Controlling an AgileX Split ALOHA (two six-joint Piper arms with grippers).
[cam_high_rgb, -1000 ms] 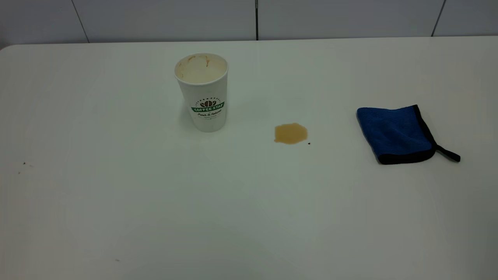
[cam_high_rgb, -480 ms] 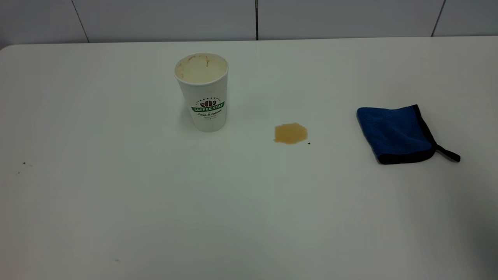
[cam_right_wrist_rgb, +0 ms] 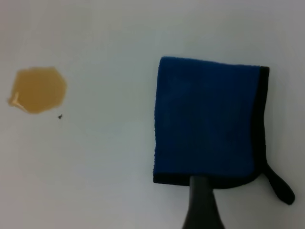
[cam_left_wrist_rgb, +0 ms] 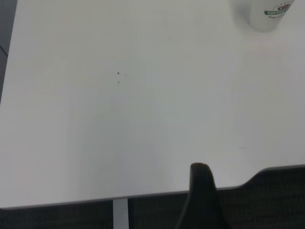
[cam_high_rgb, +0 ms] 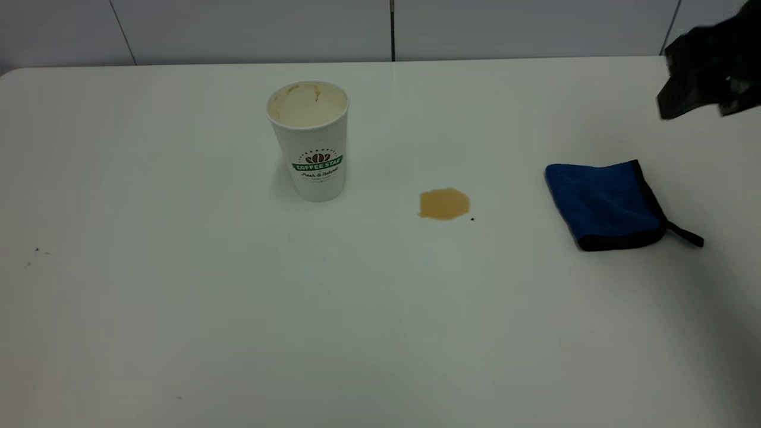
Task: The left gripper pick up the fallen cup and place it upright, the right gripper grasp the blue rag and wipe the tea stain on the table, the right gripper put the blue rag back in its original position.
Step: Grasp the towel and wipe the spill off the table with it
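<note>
The cup (cam_high_rgb: 309,142) stands upright on the table (cam_high_rgb: 178,297), left of centre; its base shows in the left wrist view (cam_left_wrist_rgb: 271,16). The tea stain (cam_high_rgb: 444,204) lies mid-table, with a tiny dark speck beside it; it also shows in the right wrist view (cam_right_wrist_rgb: 38,89). The blue rag (cam_high_rgb: 603,203) lies flat at the right, loop tab pointing right. My right gripper (cam_high_rgb: 707,83) hangs blurred above the table, beyond the rag; in its wrist view (cam_right_wrist_rgb: 202,200) it sits over the rag's (cam_right_wrist_rgb: 207,119) black edge. My left gripper (cam_left_wrist_rgb: 202,195) is over the table's edge, far from the cup.
Small dark specks (cam_high_rgb: 37,250) mark the table at the far left. A grey panelled wall (cam_high_rgb: 392,30) runs behind the table's far edge. In the left wrist view dark floor (cam_left_wrist_rgb: 276,200) shows past the table's edge.
My right gripper has come into the exterior view at the upper right; it was out of view before. The cup, stain and rag have not moved.
</note>
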